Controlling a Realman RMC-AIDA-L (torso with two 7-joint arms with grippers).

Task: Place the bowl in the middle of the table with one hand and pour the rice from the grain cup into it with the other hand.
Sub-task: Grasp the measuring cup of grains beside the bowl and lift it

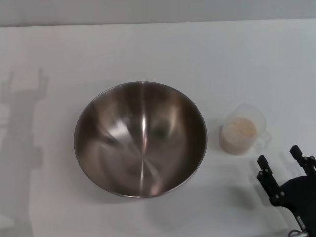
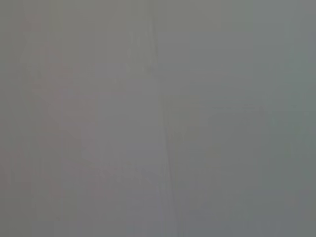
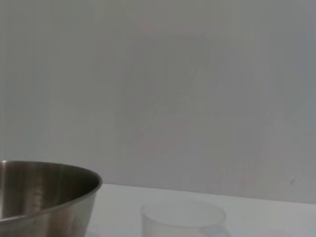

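Note:
The steel bowl (image 1: 140, 138) sits upright and empty in the middle of the white table (image 1: 158, 54). The clear grain cup (image 1: 241, 130) stands to its right, filled with pale rice (image 1: 239, 129), its small handle pointing right. My right gripper (image 1: 280, 158) is open and empty at the front right, just short of the cup and not touching it. The right wrist view shows the bowl's outer wall (image 3: 44, 202) and the cup's rim (image 3: 183, 217). My left gripper is out of view; only its shadow lies on the table at the left.
A grey wall runs along the table's far edge (image 1: 158, 19). The left wrist view shows only a plain grey surface.

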